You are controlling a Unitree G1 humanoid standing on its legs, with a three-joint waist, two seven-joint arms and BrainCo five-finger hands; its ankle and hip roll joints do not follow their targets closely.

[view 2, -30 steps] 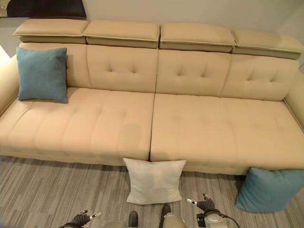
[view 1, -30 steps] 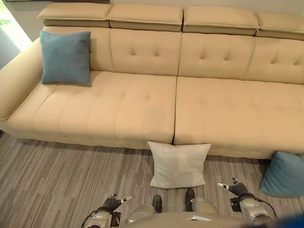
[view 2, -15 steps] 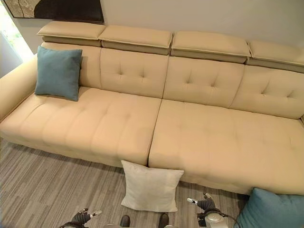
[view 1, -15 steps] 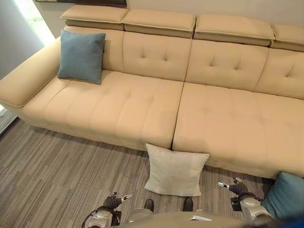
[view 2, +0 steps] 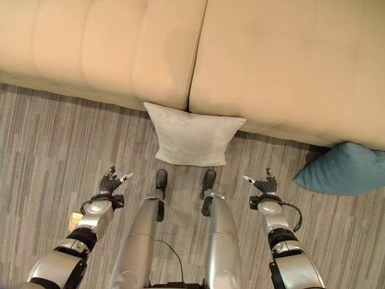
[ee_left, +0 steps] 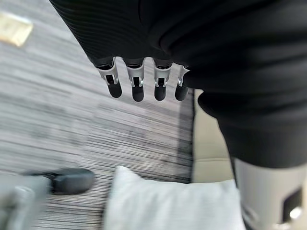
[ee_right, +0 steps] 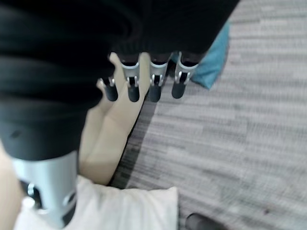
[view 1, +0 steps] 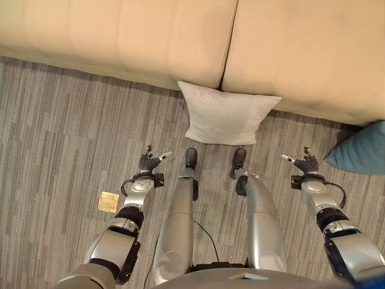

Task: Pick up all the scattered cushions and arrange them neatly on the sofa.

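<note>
Presently both hands, left hand (view 1: 148,162) and right hand (view 1: 305,162), hang empty with relaxed fingers. The white cushion (view 1: 226,115) leans on the sofa (view 1: 301,54) front; a one-sided grasp risks slippage.

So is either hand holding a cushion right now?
No. The left hand and right hand are open over the floor; the white cushion leans untouched against the sofa.
</note>
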